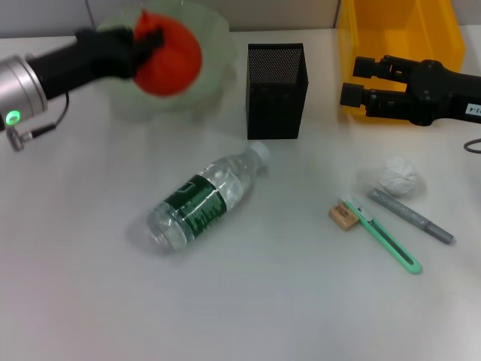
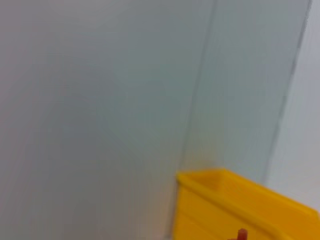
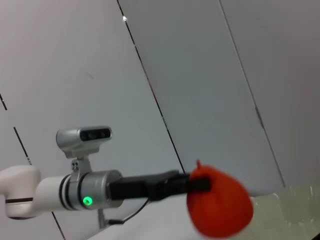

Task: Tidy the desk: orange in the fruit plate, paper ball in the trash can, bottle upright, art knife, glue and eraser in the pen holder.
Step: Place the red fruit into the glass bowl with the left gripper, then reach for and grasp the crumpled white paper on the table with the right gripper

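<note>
My left gripper (image 1: pixel 150 47) is shut on the orange (image 1: pixel 176 62) and holds it just above the pale green fruit plate (image 1: pixel 214 45) at the back left. The right wrist view shows the same left gripper (image 3: pixel 195 184) on the orange (image 3: pixel 222 207), with the plate's rim (image 3: pixel 292 207) beside it. The bottle (image 1: pixel 207 199) lies on its side mid-table. At the right lie the paper ball (image 1: pixel 398 177), the eraser (image 1: pixel 343 216), the green art knife (image 1: pixel 387 241) and the grey glue (image 1: pixel 412 216). The black mesh pen holder (image 1: pixel 276 90) stands behind the bottle. My right gripper (image 1: pixel 353 80) hovers open by the yellow trash can (image 1: pixel 398 34).
The yellow trash can (image 2: pixel 235 210) also shows in the left wrist view against a pale wall. A cable (image 1: pixel 473 144) hangs from my right arm. Bare table stretches along the front and left.
</note>
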`<state>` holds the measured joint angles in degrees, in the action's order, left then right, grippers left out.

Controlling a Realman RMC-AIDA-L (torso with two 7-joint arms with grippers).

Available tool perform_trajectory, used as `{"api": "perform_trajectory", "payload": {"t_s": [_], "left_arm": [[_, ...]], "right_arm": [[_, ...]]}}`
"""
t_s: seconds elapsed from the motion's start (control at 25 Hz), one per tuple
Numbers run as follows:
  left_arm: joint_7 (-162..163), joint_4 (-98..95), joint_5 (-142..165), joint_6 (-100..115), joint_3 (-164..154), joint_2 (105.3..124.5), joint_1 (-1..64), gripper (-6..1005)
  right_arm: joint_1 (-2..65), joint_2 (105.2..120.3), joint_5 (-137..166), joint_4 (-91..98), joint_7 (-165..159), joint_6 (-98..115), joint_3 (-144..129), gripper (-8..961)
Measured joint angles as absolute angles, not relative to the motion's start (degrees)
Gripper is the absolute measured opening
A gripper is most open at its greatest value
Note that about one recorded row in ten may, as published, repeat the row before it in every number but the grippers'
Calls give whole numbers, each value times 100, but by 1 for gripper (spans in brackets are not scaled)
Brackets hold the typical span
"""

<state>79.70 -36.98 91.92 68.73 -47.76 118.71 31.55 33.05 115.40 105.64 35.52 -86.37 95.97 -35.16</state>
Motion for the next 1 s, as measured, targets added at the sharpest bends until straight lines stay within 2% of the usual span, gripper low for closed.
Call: {"api": "perform_trajectory", "payload": {"t_s": [0.48, 0.68, 0.84, 1.0], "left_arm": [[6626, -2689, 8342, 4518, -5283, 11911, 4000, 103], [6574, -2675, 8184, 4102, -5592, 11920, 4026, 194], [6296, -2708, 7805, 4098, -5593, 11919, 3942, 423], [6234, -2704, 7794, 4055, -5603, 11913, 3924, 497]], "right_arm": [[3136, 11611, 10564, 3401, -8637, 9599, -3515, 816], [3057, 11643, 10563, 3401, -8638, 9620, -3516, 815], [3041, 11665, 10564, 3401, -8653, 9662, -3515, 815], [3040, 11665, 10564, 3401, -8672, 9711, -3515, 814]]}}
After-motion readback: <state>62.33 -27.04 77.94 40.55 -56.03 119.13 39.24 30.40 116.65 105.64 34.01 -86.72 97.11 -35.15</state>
